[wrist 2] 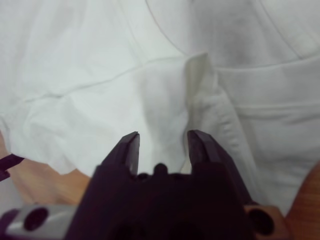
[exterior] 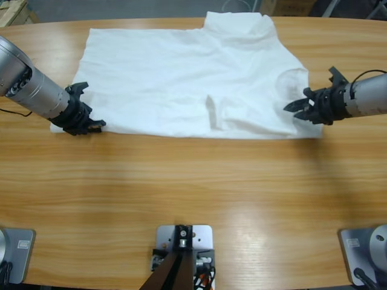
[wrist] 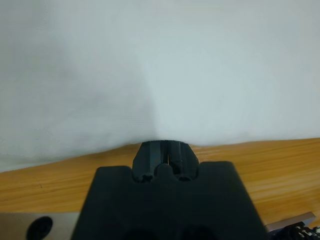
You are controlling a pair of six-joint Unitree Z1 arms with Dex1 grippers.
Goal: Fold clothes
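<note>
1 white t-shirt lies spread across the far half of the wooden tabletop, part folded, its near edge running between the 2 arms. the left gripper sits at the shirt's near left corner with its jaws closed together; the left wrist view seems to show the hem just at their tips, but whether cloth is pinched i cannot tell. the right gripper hovers over the right side, jaws parted and holding nothing. to fold cleanly, both should pinch only the top layer, then lift together evenly.
</note>
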